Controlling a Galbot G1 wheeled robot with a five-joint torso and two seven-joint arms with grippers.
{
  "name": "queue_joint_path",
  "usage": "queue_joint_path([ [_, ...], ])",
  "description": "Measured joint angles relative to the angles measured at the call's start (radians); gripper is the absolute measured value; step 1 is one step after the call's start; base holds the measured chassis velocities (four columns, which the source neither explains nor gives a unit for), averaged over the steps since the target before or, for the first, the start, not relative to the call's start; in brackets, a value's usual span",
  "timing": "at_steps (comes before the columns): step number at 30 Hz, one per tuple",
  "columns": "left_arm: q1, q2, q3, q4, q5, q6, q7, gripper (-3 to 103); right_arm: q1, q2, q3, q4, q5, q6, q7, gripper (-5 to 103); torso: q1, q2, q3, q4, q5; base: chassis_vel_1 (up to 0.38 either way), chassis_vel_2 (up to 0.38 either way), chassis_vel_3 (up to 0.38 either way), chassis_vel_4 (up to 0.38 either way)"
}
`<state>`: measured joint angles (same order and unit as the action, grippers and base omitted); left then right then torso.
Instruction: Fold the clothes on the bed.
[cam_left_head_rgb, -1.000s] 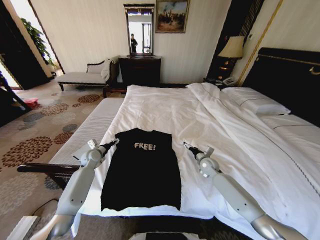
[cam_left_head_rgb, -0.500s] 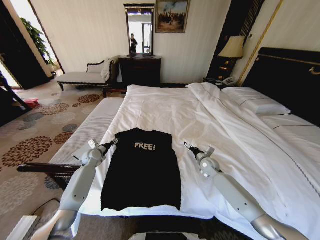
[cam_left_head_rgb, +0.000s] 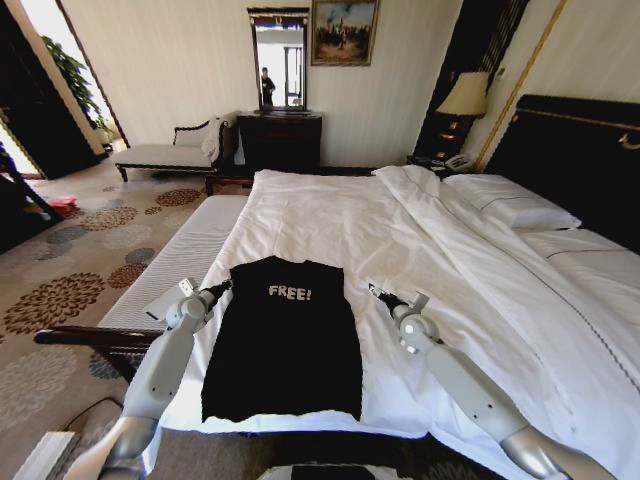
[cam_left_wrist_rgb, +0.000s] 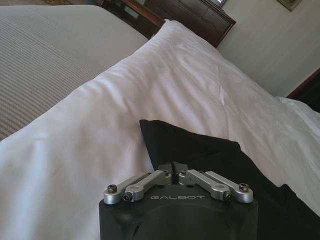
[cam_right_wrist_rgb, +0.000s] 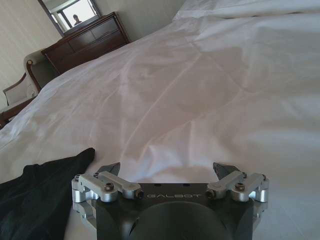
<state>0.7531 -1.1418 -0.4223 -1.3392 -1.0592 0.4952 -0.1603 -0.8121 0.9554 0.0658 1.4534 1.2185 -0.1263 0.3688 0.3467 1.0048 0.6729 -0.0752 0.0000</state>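
The black T-shirt (cam_left_head_rgb: 283, 338) lies flat on the white duvet (cam_left_head_rgb: 400, 240) near the foot of the bed (cam_left_head_rgb: 560, 150), its "FREE!" lettering facing up and its sleeves tucked under. The left gripper (cam_left_head_rgb: 222, 287) sits just beside the shirt's left shoulder corner, fingers pressed together with nothing between them; in the left wrist view the shirt (cam_left_wrist_rgb: 210, 160) reaches right up to its tips (cam_left_wrist_rgb: 173, 166). The right gripper (cam_left_head_rgb: 374, 292) hovers over bare duvet, a little apart from the shirt's right shoulder, fingers spread wide (cam_right_wrist_rgb: 170, 172). A dresser (cam_left_head_rgb: 280, 140) stands beyond.
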Motion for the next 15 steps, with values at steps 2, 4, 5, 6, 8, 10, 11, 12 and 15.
queue_joint_path([
  [2, 0.001, 0.000, 0.003, -0.007, 0.000, 0.000, 0.000, 1, 0.000, 0.000, 0.000, 0.000, 0.000, 0.000, 0.000, 100, 0.000, 0.000, 0.000, 0.0000, 0.0000, 0.000, 0.000, 0.000, 0.000],
  [4, 0.003, 0.001, 0.009, -0.018, 0.000, 0.000, 0.000, 1, -0.001, 0.000, 0.000, 0.000, 0.000, 0.000, 0.000, 100, 0.000, 0.000, 0.000, 0.0000, 0.0000, 0.000, 0.000, 0.000, 0.000],
  [5, 0.003, 0.001, 0.009, -0.018, 0.000, 0.000, 0.000, 1, -0.001, 0.000, 0.000, 0.000, 0.000, 0.000, 0.000, 100, 0.000, 0.000, 0.000, 0.0000, 0.0000, 0.000, 0.000, 0.000, 0.000],
  [6, 0.005, 0.002, 0.015, -0.027, 0.000, 0.000, 0.000, 1, -0.001, 0.000, 0.001, 0.000, 0.000, 0.000, 0.000, 100, 0.000, 0.000, 0.000, -0.0001, 0.0001, 0.000, 0.000, 0.000, 0.000],
  [8, 0.008, 0.004, 0.030, -0.043, 0.005, -0.001, 0.003, 1, -0.004, 0.000, 0.002, 0.001, 0.000, 0.000, 0.000, 100, 0.000, 0.000, 0.000, 0.0000, 0.0000, 0.000, 0.000, 0.000, 0.000],
  [10, 0.009, 0.005, 0.037, -0.048, 0.008, -0.002, 0.006, 1, -0.005, 0.000, 0.003, 0.001, -0.001, 0.000, 0.000, 100, 0.000, 0.000, 0.000, 0.0000, 0.0000, 0.000, 0.000, 0.000, 0.000],
  [11, 0.008, 0.007, 0.048, -0.054, 0.011, -0.004, 0.010, 1, -0.007, 0.000, 0.003, 0.001, -0.002, 0.000, 0.000, 100, 0.000, 0.000, 0.000, 0.0000, 0.0001, 0.000, 0.000, 0.000, 0.000],
  [12, 0.007, 0.007, 0.057, -0.057, 0.013, -0.006, 0.012, 1, -0.008, 0.000, 0.004, 0.002, -0.002, 0.000, 0.000, 100, 0.000, 0.000, 0.000, 0.0000, 0.0000, 0.000, 0.000, 0.000, 0.000],
  [15, 0.003, 0.009, 0.083, -0.064, 0.017, -0.009, 0.015, 1, -0.010, -0.001, 0.005, 0.003, -0.002, 0.000, 0.000, 100, 0.000, 0.000, 0.000, -0.0001, 0.0001, 0.000, 0.000, 0.000, 0.000],
])
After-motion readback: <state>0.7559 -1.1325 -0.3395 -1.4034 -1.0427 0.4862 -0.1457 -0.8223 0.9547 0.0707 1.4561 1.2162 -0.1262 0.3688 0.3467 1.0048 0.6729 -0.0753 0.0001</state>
